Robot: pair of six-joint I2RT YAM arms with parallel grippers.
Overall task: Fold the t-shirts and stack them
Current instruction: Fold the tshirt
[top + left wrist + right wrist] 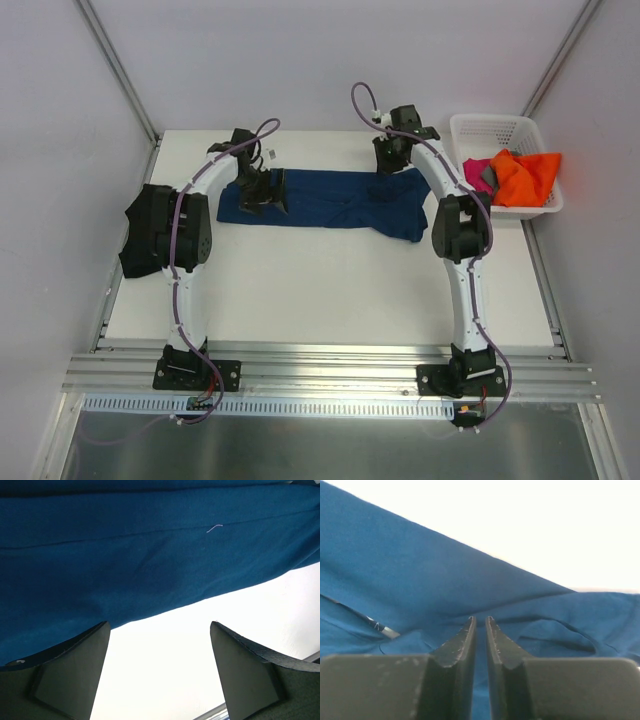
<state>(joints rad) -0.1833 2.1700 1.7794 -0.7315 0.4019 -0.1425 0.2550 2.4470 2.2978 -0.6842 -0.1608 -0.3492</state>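
Navy t-shirt [330, 200] seems half-folded, none stacked (orange shirt [525, 175] waits in basket [490, 124]); left gripper [272, 193] spread wide, right gripper [388, 166] pinched near-closed, hold uncertain.

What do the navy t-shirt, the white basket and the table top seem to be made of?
The navy t-shirt looks like soft knit cloth, probably cotton, with a matte finish: it creases and lies limp. The white basket looks like moulded plastic, slightly glossy: its walls form a rigid lattice. The table top looks like a smooth, hard white board with a matte finish; its exact material cannot be told.
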